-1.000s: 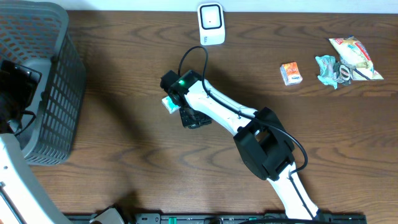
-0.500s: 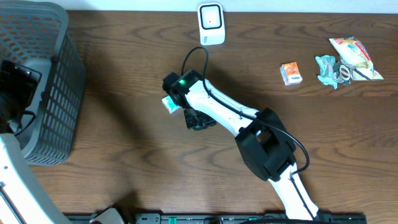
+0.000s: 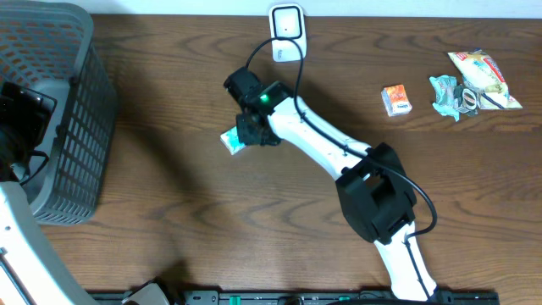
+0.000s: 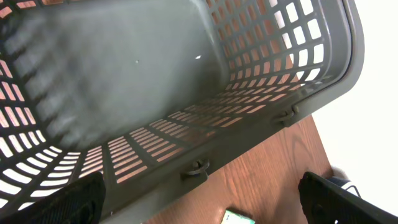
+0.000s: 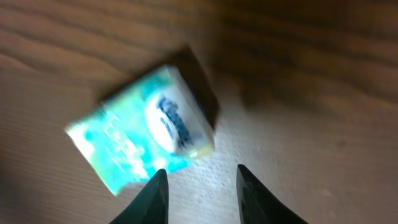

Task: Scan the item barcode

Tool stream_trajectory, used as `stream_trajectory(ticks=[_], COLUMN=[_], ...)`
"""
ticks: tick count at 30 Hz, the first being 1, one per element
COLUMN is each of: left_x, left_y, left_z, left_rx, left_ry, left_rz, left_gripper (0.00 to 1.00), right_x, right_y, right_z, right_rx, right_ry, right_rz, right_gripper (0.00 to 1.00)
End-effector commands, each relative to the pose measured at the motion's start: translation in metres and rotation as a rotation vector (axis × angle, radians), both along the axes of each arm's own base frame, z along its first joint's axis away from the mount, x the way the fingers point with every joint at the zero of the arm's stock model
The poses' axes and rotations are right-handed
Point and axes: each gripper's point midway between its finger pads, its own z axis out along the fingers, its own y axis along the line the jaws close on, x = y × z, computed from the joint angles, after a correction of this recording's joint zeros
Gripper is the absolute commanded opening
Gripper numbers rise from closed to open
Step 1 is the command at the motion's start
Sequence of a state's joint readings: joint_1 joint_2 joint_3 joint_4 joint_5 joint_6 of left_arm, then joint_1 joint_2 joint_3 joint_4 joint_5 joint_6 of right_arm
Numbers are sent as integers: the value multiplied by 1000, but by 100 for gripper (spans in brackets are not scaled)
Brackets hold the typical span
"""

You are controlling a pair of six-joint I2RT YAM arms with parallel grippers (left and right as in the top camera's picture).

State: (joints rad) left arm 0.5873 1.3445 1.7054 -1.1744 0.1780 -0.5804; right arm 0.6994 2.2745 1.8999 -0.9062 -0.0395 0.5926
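- Wooden counter (image 3: 169, 195) is bearing one basket (image 3: 80, 127), one scanner (image 3: 287, 32) and one teal box (image 3: 232, 140).
- Right gripper (image 5: 202, 193) is hovering just beside teal box, jaws slightly apart.
- Left gripper (image 4: 200, 186) is gaping wide above basket.

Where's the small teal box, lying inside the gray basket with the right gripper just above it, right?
Not quite. The teal box lies on the wooden table, outside the gray basket, with the right gripper just above it. The overhead view shows this.

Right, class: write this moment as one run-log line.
right gripper jaws open | teal box lying on table, unheld | left gripper open over basket
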Motion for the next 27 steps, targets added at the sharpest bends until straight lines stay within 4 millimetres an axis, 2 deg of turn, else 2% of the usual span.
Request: stream_trajectory(ticks=[1, 9, 13, 21, 24, 27], left_x=[-2, -2, -2, -2, -2, -2], left_y=[1, 1, 1, 1, 1, 1], left_z=[6, 6, 6, 6, 6, 6], left_rx=[8, 8, 8, 8, 8, 8], left_ry=[-14, -14, -14, -14, -14, -14], left_rz=[13, 13, 13, 13, 13, 13], left_gripper=[98, 98, 98, 98, 98, 98], right_x=[5, 16, 15, 9, 4, 0], right_y=[10, 15, 15, 37, 38, 29], right_z=[19, 17, 0, -31, -37, -41], right_rx=[121, 138, 111, 116, 103, 57], right_ry=[13, -21, -7, 7, 19, 28], right_rz=[-5, -41, -107, -83, -76, -85], right_gripper=[31, 33, 33, 39, 39, 35])
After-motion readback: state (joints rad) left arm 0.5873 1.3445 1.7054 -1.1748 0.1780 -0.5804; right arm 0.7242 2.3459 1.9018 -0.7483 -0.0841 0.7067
